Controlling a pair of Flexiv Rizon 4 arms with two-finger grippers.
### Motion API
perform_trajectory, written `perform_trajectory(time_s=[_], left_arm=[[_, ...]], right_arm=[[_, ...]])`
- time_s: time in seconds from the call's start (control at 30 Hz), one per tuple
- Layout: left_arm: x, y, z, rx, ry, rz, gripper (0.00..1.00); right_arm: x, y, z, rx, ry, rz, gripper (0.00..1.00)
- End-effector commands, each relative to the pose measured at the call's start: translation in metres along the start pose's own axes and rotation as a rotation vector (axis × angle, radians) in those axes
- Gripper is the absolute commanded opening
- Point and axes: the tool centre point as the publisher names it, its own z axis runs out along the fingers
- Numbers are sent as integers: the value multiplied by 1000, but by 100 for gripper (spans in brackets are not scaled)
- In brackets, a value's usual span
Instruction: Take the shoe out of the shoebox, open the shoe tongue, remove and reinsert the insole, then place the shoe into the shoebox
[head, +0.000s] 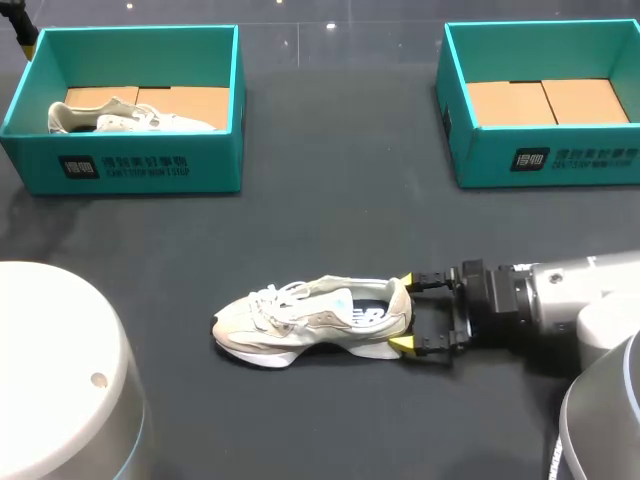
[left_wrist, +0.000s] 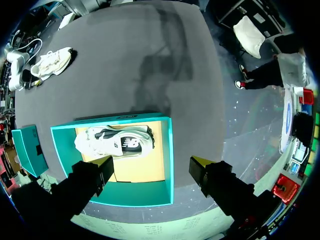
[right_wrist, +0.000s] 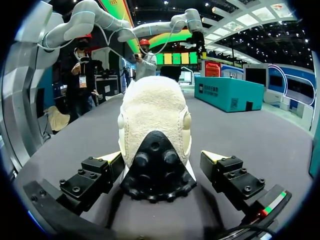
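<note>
The right tool is open, its yellow tips flanking the heel of the shoe, which stands on its sole on the bench. Whether either tip touches the heel is unclear. Centre the heel, then close low and squarely to steady the shoe for tongue opening. The left tool hangs open above the left shoebox.

Open table stretch between shoe and shoeboxes

Left end effector (pointing down) and right end effector gape.
</note>
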Motion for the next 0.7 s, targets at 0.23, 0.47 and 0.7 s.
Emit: perform_trajectory(time_s=[0.23, 0.47, 0.7], left_arm=[[0, -1, -1, -1, 1, 1, 100], [0, -1, -1, -1, 1, 1, 100], [0, -1, -1, -1, 1, 1, 100]], right_arm=[[1, 0, 12, -5, 23, -8, 100], [1, 2, 18, -14, 44, -20, 100], [3, 3, 26, -22, 63, -28, 100]])
